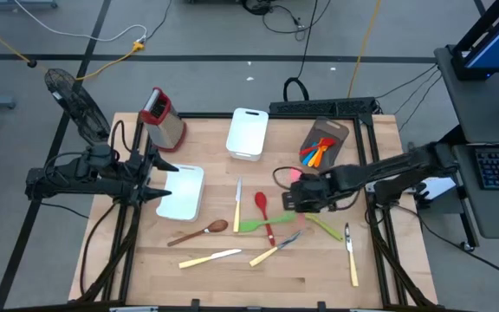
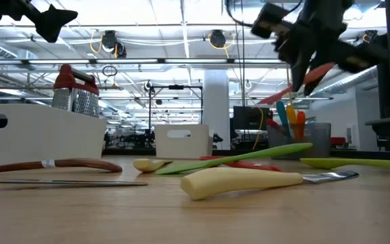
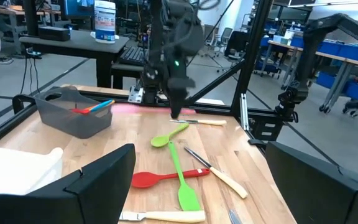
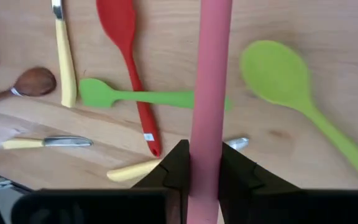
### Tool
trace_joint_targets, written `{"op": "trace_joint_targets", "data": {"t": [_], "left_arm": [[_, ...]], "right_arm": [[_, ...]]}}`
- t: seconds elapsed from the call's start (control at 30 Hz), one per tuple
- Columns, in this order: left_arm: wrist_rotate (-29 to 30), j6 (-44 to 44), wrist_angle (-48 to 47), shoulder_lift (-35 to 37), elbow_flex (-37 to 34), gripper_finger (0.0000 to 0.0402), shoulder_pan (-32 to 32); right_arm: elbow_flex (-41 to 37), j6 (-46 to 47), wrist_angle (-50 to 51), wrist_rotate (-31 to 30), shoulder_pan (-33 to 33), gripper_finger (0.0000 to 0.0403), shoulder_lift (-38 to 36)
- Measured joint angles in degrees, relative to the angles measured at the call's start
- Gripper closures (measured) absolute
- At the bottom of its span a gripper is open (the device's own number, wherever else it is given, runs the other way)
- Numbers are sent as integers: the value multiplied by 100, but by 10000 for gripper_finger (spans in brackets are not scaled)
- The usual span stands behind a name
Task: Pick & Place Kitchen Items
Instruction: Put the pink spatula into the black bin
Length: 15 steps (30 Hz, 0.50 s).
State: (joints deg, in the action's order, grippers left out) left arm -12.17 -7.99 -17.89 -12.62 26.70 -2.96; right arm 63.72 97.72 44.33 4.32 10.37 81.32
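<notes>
A few bright spoons already stand in the brown holder (image 1: 329, 137), the right gripper (image 4: 199, 163) has its fingers closed on a pink utensil (image 4: 209, 81) up over the desk (image 1: 232, 277), the left gripper (image 1: 158, 192) waits open by a white tub (image 1: 183, 192), and many utensils, like the red spoon (image 1: 264, 213), still lie there.

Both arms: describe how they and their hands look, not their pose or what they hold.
Left arm and right arm are dark, jointed, with black cables trailing. The left hand and right hand each end in two dark, wedge-shaped fingers. No markings are visible.
</notes>
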Motion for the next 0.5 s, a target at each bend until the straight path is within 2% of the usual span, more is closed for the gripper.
{"op": "trace_joint_targets", "data": {"t": [0.27,0.43,0.5], "left_arm": [[-50,2,9,0,0,34,0],[-50,9,11,0,0,34,0],[-46,10,14,0,0,34,-1]], "right_arm": [[0,491,587,-3,-340,358,-1228],[0,510,444,67,-908,358,-1754],[0,510,358,280,-1246,358,-1893]]}}
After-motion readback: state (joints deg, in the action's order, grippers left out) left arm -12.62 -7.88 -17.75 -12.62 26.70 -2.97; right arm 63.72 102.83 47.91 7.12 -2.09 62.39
